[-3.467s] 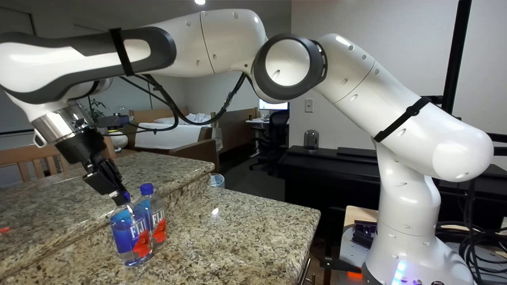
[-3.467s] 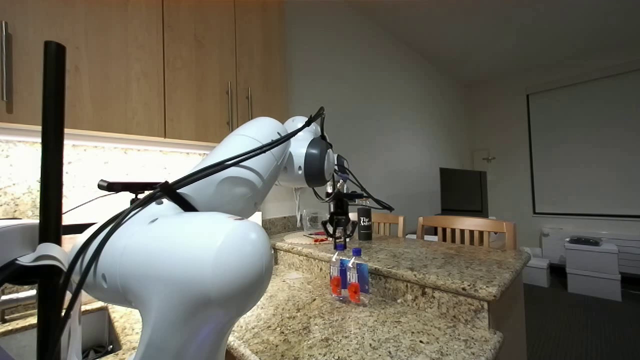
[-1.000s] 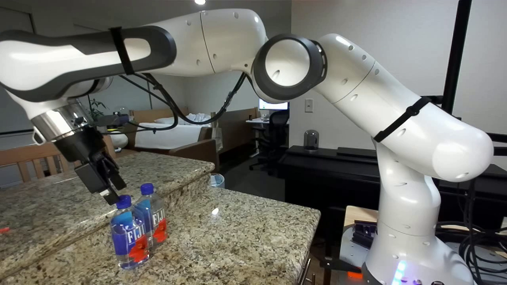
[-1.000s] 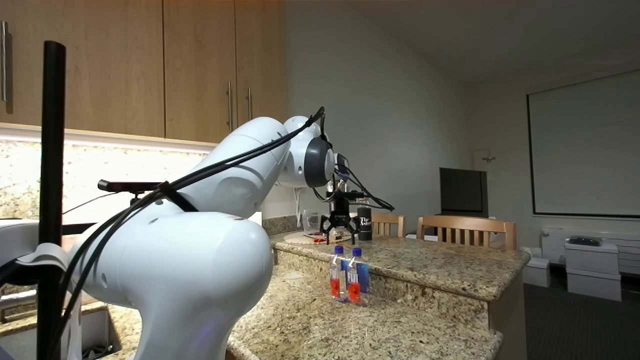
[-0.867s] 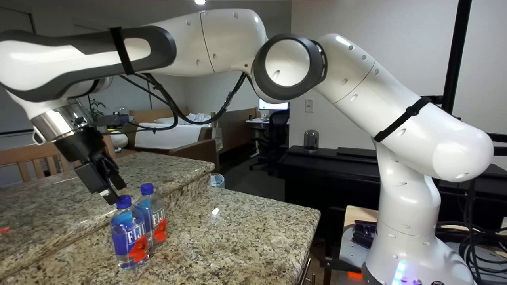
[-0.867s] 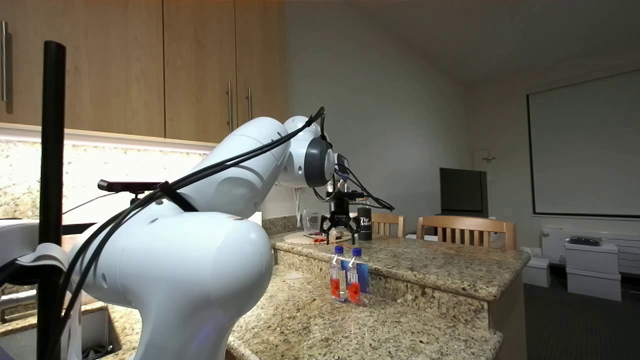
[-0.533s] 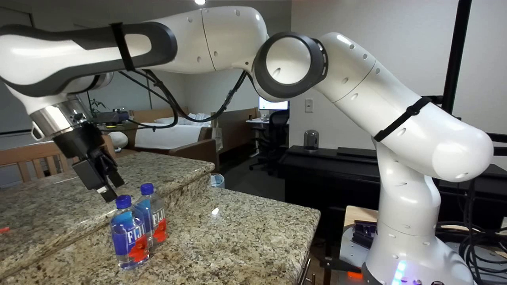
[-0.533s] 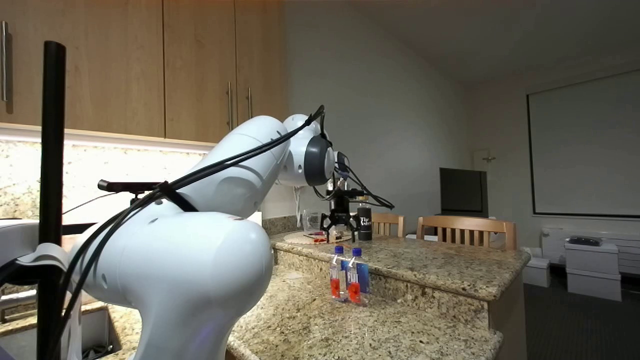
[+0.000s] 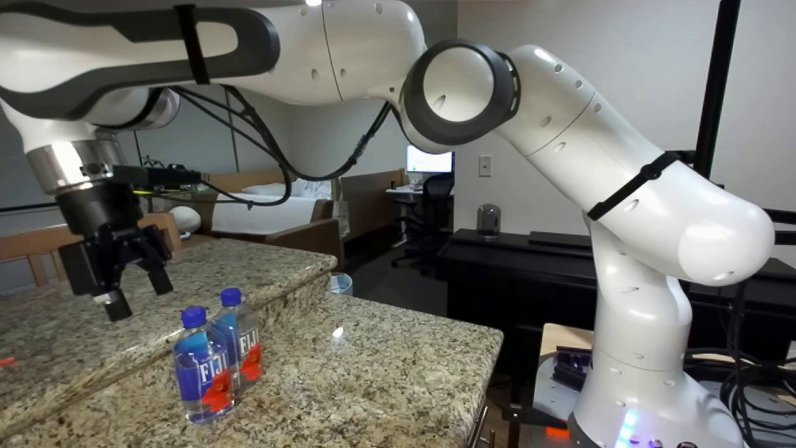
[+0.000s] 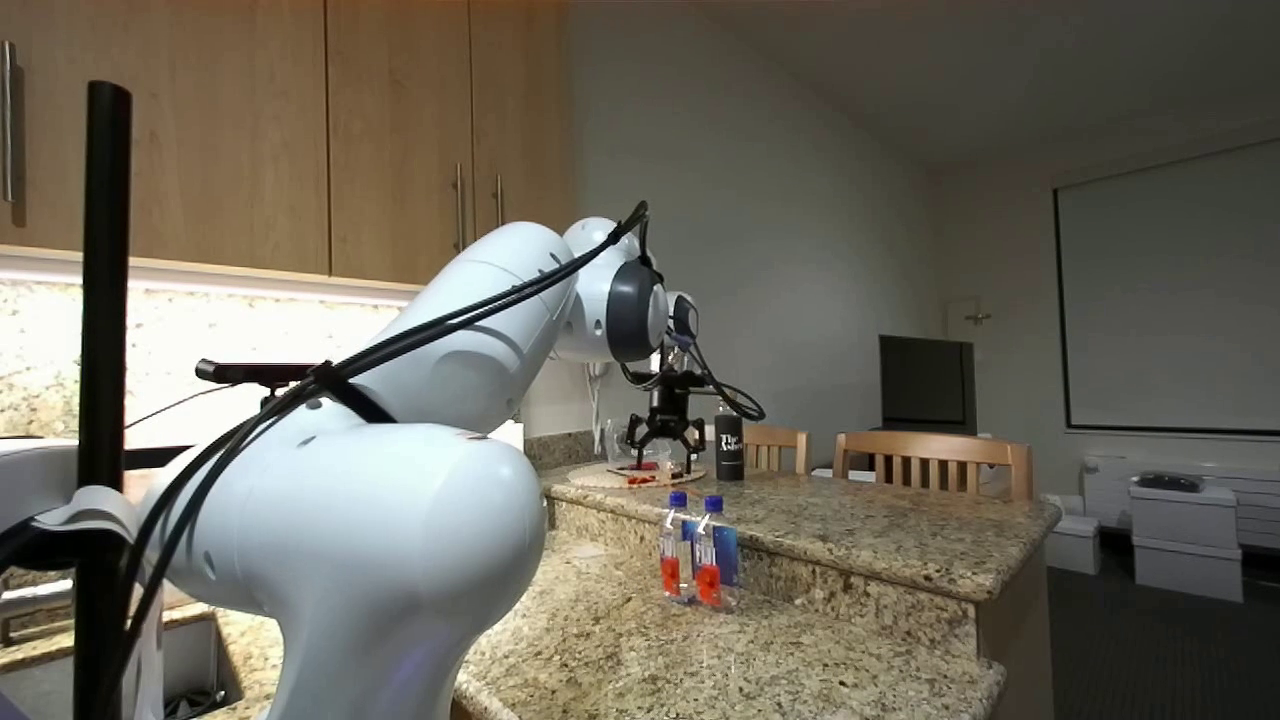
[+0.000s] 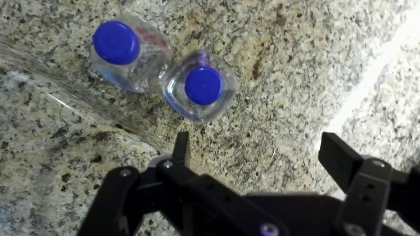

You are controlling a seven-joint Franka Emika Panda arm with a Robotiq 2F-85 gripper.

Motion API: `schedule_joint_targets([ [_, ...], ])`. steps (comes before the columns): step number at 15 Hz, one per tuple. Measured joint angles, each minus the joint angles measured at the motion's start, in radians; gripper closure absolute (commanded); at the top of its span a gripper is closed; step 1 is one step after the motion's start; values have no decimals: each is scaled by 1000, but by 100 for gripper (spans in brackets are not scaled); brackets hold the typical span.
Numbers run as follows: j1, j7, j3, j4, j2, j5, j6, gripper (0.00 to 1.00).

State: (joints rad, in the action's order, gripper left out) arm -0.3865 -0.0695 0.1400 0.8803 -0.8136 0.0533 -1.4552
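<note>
Gripper has backed up and off the nearer Fiji bottle; neither bottle budged.
Fingers are spread wide (granite countertop showing between them), and that bottle's standing upright, just beside its twin, along the countertop's inner edge where the raised ledge steps up, well away from the outer corner.

Lower granite counter, speckled: bottle A and bottle B, upright, blue-capped, side by side; in the wrist view, bottle B at bottle A's 10 o'clock. Raised granite ledge, in an exterior view: round mat, black bottle at its 3 o'clock.
</note>
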Motion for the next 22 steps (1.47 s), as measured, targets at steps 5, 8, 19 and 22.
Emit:
schedule_joint_targets([
  [5, -56, 141, -9, 34, 53, 23, -42, 0],
  [8, -69, 161, -11, 34, 54, 24, -45, 0],
  [19, -93, 688, -99, 219, 104, 25, -234, 0],
  [22, -102, 801, -127, 313, 154, 32, -282, 0],
])
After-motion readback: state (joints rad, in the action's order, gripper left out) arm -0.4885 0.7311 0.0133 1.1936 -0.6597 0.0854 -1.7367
